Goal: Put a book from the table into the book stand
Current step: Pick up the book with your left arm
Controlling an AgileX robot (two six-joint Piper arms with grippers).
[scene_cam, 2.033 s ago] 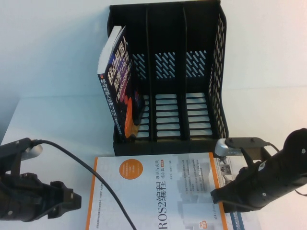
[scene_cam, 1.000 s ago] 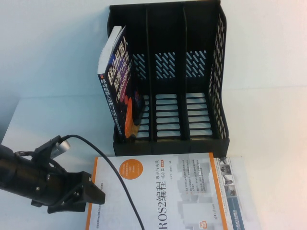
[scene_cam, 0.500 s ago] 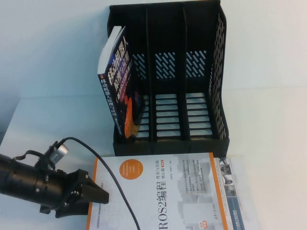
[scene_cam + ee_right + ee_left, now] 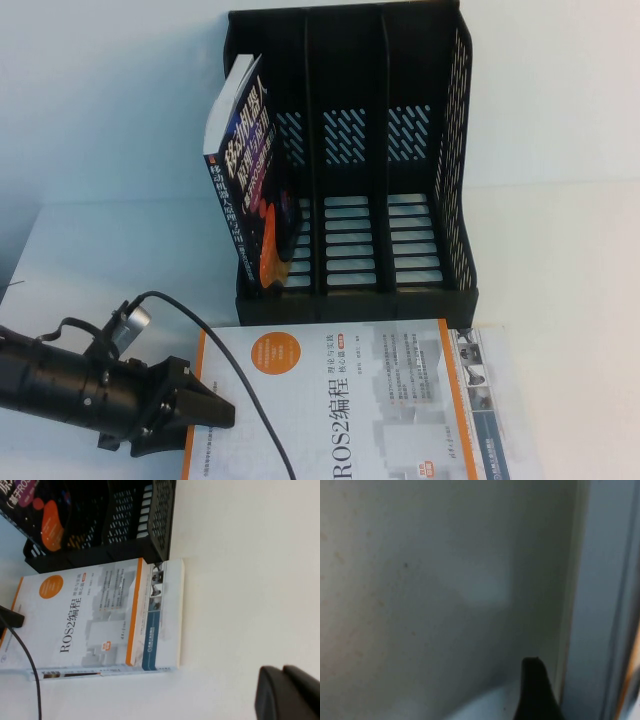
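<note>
A white and orange ROS2 book (image 4: 345,405) lies flat on another book in front of the black three-slot book stand (image 4: 350,160). It also shows in the right wrist view (image 4: 100,615). A dark book (image 4: 248,175) leans in the stand's left slot. My left gripper (image 4: 222,411) lies low at the flat book's left edge, its tip over the orange border. In the left wrist view only one dark tip (image 4: 535,690) shows beside the book's edge (image 4: 600,605). My right gripper (image 4: 289,694) is shut and empty over bare table to the right of the book, out of the high view.
The white table (image 4: 560,260) has bare room to the right of the stand and the book. The left arm's black cable (image 4: 235,385) loops over the book's cover. The stand's middle and right slots (image 4: 415,200) hold nothing.
My left gripper has slid right to the book's left edge and its tip now overlaps the cover. My right arm has drawn back out of the high view.
</note>
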